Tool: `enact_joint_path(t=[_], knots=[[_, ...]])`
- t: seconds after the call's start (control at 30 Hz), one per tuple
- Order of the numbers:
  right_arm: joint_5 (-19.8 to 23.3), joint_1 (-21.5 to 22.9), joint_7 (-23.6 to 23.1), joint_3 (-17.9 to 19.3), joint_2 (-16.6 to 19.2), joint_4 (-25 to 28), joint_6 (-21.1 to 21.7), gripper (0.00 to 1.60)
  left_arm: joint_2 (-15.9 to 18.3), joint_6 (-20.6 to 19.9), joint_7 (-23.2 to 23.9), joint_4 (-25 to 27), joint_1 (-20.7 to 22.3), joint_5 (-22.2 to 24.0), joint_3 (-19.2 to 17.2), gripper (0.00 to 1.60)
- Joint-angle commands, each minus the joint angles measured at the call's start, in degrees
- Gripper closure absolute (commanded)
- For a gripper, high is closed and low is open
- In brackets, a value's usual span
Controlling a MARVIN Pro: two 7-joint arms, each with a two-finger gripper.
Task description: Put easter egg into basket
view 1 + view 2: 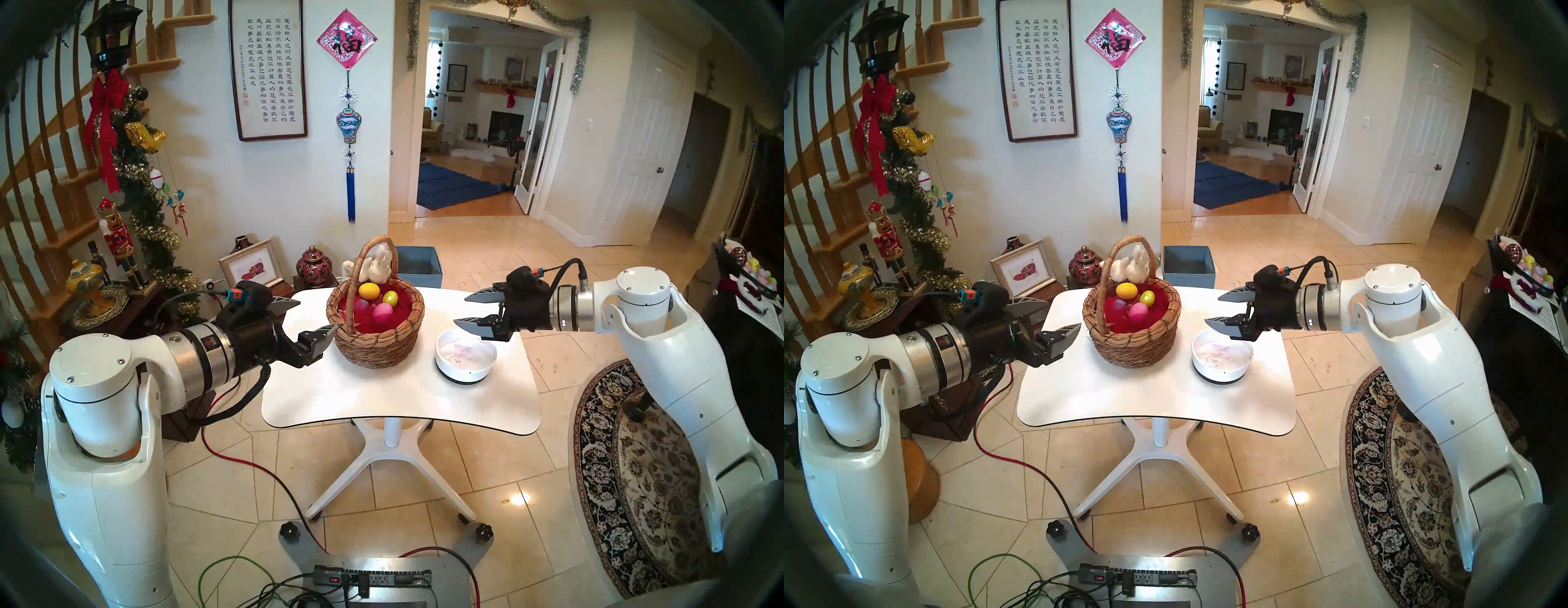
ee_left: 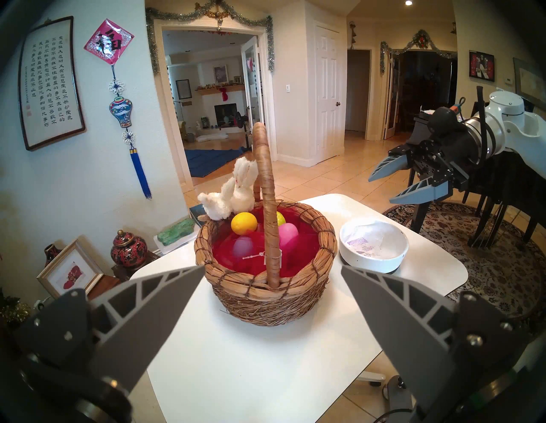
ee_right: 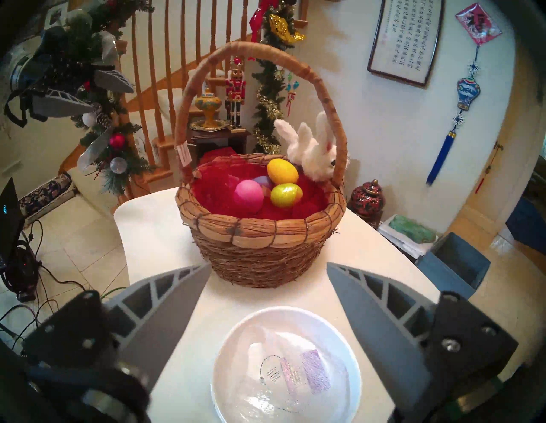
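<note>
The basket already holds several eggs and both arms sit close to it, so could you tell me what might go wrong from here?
1. The tall handle arches over the basket; an arm crossing above could snag it and tip the eggs out.
2. The right gripper, jaws open and empty, hangs just over the white bowl; a lower move could knock it along the table.
3. The left gripper sits near the basket's rim and could nudge it.

Beige tile floor (image 1: 500,271), white walls (image 1: 271,182), wooden staircase (image 1: 38,178), patterned rug (image 1: 628,458)
</note>
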State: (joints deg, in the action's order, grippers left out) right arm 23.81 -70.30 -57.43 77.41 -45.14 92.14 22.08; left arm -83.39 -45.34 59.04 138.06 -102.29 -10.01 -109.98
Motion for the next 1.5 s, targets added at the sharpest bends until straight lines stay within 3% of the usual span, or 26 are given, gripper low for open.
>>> enact_joint_path(t=[0.0,0.47,0.63,0.67,0.9,1.47], knots=[[0.3,-1.0,1.2,1.13,0.06,1.93,-0.13,0.27,0.05,0.02,0.02,0.31,0.11,-0.01,0.14,0.0],[2.98,-5.32,1.44,4.32,0.99,4.36,-1.3,0.21,0.05,0.02,0.02,0.31,0.11,-0.01,0.14,0.0],[3.9,-6.9,1.62,5.92,1.38,5.11,-2.11,0.11,0.05,0.02,0.02,0.31,0.11,-0.01,0.14,0.0],[4.01,-7.11,1.66,6.16,1.43,5.18,-2.21,0.0,0.05,0.02,0.02,0.31,0.11,-0.01,0.14,0.0],[5.13,-9.4,2.92,8.48,1.43,5.49,-2.67,0.0,0.05,0.02,0.02,0.31,0.11,-0.01,0.14,0.0],[5.47,-9.83,3.37,8.66,1.52,5.74,-2.85,0.0,0.05,0.02,0.02,0.31,0.11,-0.01,0.14,0.0]])
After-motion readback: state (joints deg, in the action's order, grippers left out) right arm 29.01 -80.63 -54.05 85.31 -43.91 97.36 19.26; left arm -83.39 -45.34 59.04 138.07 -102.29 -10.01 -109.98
